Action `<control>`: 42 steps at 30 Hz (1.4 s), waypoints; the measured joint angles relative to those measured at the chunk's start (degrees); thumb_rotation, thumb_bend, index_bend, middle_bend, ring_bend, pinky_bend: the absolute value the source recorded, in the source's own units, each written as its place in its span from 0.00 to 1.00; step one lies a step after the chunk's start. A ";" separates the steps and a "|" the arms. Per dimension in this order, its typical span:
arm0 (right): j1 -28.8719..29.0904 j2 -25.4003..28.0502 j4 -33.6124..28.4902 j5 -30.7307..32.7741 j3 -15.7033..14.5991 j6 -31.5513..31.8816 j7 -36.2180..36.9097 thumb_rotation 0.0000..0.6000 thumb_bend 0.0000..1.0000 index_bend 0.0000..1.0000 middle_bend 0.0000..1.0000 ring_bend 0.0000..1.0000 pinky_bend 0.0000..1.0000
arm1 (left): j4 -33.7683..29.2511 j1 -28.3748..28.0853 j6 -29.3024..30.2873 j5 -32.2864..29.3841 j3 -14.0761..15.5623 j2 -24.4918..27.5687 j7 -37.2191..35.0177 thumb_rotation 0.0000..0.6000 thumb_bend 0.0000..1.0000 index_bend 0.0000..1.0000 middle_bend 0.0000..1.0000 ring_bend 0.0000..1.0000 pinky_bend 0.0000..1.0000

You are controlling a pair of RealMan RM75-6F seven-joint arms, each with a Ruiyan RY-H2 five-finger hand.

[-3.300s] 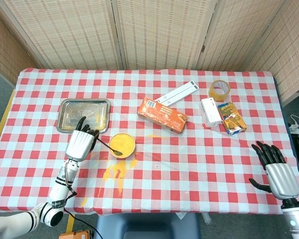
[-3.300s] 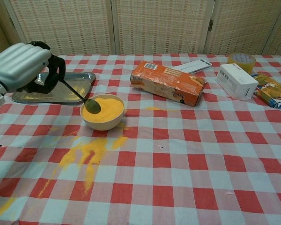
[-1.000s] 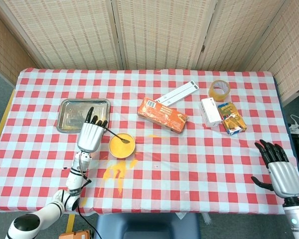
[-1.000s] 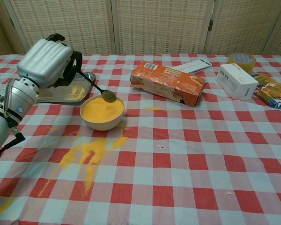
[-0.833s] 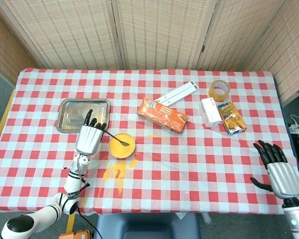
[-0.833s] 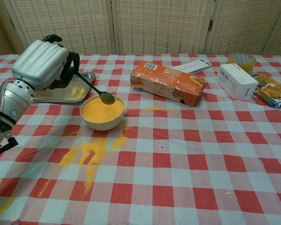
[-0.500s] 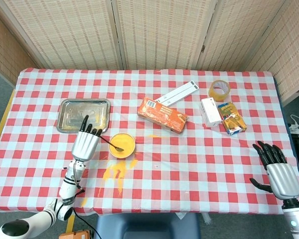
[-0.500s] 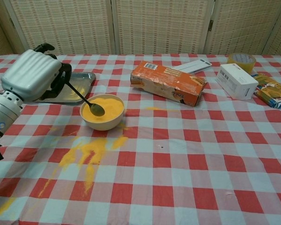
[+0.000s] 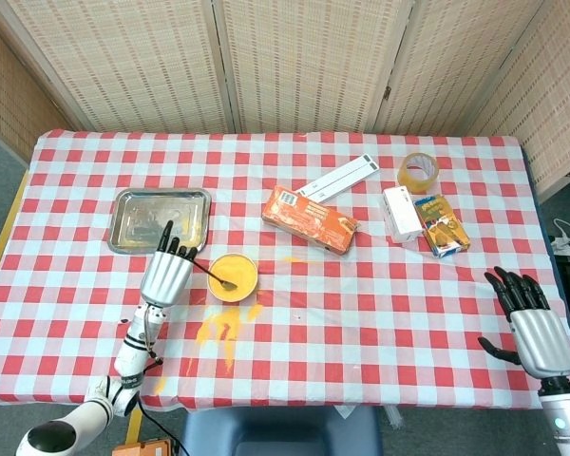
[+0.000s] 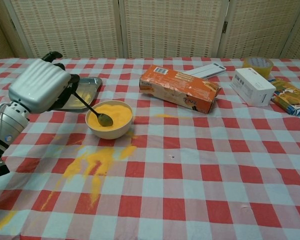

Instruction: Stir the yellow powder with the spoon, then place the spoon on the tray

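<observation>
- The spoon [image 10: 92, 111] is gripped by its handle in the left hand [image 10: 41, 85], seen at the left edge of the chest view with the fingers curled around the handle.
- The spoon's bowl end is dipped into the yellow powder [image 10: 113, 115], slightly left of the middle of the heap, with the handle slanting up and to the left.
- The powder is held in a cream bowl [image 10: 110, 131], set left of centre in the chest view, on the checked tablecloth [image 10: 200, 165].
- In the head view the same hand [image 9: 166, 275] is seen just left of the bowl [image 9: 234, 278], with the spoon [image 9: 216, 276] reaching over the rim.
- The tray [image 9: 161, 218] is found in the upper left part of the head view, just behind the left hand; smears of yellow are seen inside it in the chest view [image 10: 87, 92].
- Spilled powder [image 10: 92, 165] is spread over the cloth in front of the bowl, toward the lower left of the frame.
- The right hand [image 9: 532, 323] is shown only in the head view, at the lower right; nothing is held, and the fingers are spread.
- An orange box [image 10: 179, 88] is laid behind and right of the bowl, well apart from it.
- Toward the upper right a white box [image 10: 256, 86], a roll of tape [image 10: 257, 65] and a yellow carton [image 10: 292, 99] are grouped near one another.
</observation>
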 measured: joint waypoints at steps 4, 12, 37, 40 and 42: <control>0.04 -0.07 0.09 0.36 0.17 -0.09 -0.11 1.00 0.10 0.00 0.00 0.00 0.00 | 3.40 -1.32 -1.39 -0.58 -0.69 -1.41 -1.05 1.00 0.61 0.92 0.70 0.41 0.15; 0.11 -0.14 0.29 1.13 0.51 -0.34 -0.22 1.00 0.10 0.00 0.00 0.00 0.00 | 8.28 -4.30 -2.84 -2.06 -2.33 -3.46 -3.55 1.00 0.61 0.92 0.71 0.41 0.15; 0.05 0.18 0.28 1.77 0.84 -0.39 0.25 1.00 0.10 0.00 0.00 0.00 0.00 | 9.38 -7.07 -4.70 -3.35 -2.56 -3.60 -4.95 1.00 0.61 0.92 0.70 0.41 0.14; 0.08 0.27 0.10 1.41 0.65 -0.51 0.56 1.00 0.10 0.00 0.00 0.00 0.00 | 9.45 -6.36 -4.01 -2.80 -1.74 -3.64 -5.13 1.00 0.61 0.92 0.70 0.41 0.14; 0.06 0.39 -0.03 1.01 0.51 -0.41 0.75 1.00 0.10 0.00 0.00 0.00 0.00 | 9.04 -5.77 -3.58 -2.53 -1.34 -3.49 -5.41 1.00 0.61 0.92 0.70 0.41 0.14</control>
